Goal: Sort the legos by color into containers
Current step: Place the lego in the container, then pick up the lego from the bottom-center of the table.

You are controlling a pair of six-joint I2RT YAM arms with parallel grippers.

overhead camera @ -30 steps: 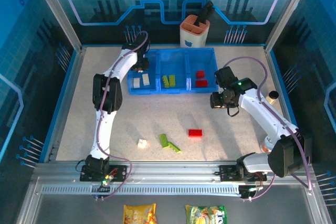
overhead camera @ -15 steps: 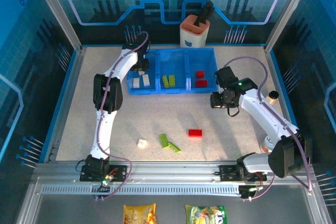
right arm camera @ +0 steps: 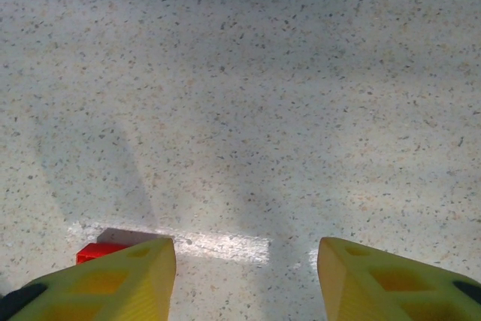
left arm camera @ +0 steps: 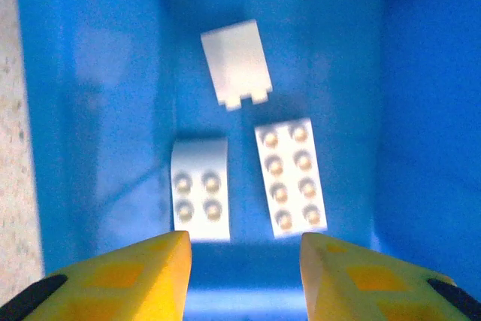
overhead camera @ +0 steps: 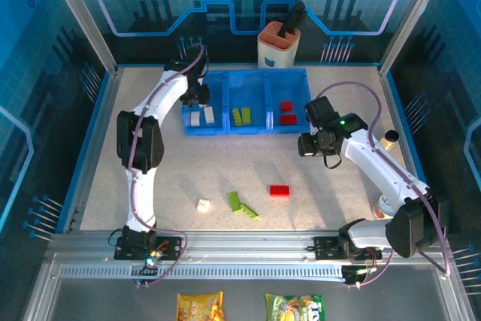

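overhead wide; wrist views close, downward

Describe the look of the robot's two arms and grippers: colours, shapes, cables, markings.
The left arm and right arm have white links, black joints and thin lilac cables looping alongside. The left gripper and right gripper have blunt yellow fingers with darker diamond patches; a green light glows on the right arm.

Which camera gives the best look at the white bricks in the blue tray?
The left wrist view: three white bricks lie close up, with studs visible on two. The top view shows them as small pale specks in the left compartment of the tray.
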